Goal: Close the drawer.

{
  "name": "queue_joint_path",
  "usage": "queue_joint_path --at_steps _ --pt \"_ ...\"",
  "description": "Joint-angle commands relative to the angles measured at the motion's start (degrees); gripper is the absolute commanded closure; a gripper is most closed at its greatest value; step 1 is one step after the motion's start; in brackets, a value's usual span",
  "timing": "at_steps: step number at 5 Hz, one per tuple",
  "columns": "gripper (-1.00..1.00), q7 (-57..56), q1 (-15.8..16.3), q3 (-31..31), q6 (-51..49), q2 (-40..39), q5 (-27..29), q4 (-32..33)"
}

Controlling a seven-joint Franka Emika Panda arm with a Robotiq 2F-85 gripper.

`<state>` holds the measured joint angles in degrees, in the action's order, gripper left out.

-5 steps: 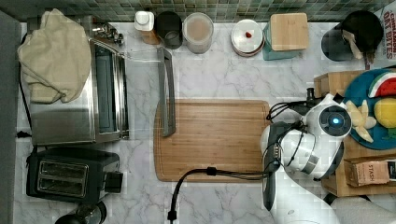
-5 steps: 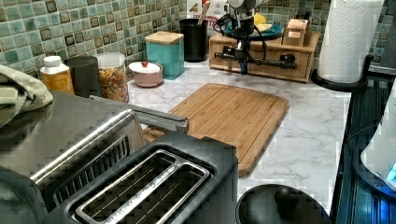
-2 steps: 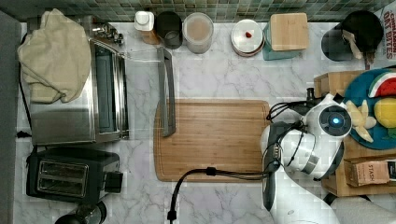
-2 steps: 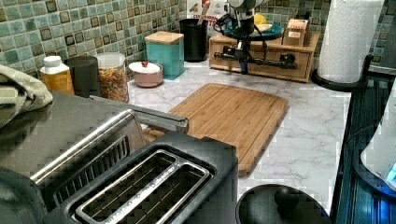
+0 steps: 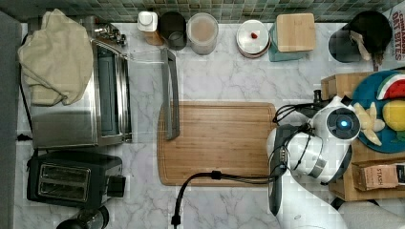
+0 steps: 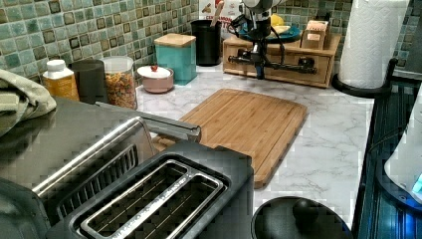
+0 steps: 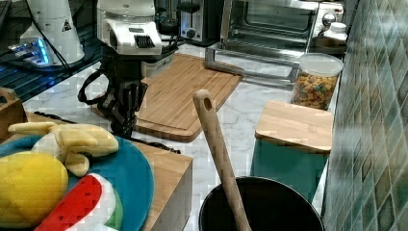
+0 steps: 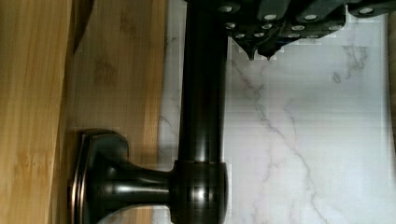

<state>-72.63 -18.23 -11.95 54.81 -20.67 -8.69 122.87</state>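
The drawer (image 6: 318, 73) sits at the left view's upper right, its wooden front bearing a dark bar handle (image 8: 203, 93). The gripper (image 8: 261, 53) hangs beside that bar, jaws pressed together. In the top view's lower right a tea box (image 5: 383, 175) reads "STASH"; at its upper right a package (image 5: 399, 23) reads "OAT BITES".

You see a white grey-veined marble bench (image 5: 229, 76), honey-brown bamboo cutting board (image 5: 217, 143), teal canister (image 6: 175, 57), blue plate (image 7: 130, 178), and dark bronze drawer handle (image 8: 203, 112).

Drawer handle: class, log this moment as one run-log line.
gripper: shut, beside handle bar, not around it | handle bar: dark, mounted on drawer front | behind gripper: marble counter
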Motion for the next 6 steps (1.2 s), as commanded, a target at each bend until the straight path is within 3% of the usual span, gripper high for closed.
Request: queue_joint_path --at_steps 1,2,4,5,6 --pt "1.00 -4.7 -7.1 -6.2 0.6 1.8 -1.2 -6.9" --pt "1.00 -5.5 -5.1 -8.2 0.7 1.6 0.0 -6.9" --pt "1.00 -5.1 -6.0 -7.3 0.7 1.7 -0.6 -6.9" --pt "1.00 -3.5 -10.3 -2.9 0.4 2.1 -3.1 -7.0" --pt "1.00 -4.8 -6.8 -6.4 0.6 1.8 -1.1 -6.9"
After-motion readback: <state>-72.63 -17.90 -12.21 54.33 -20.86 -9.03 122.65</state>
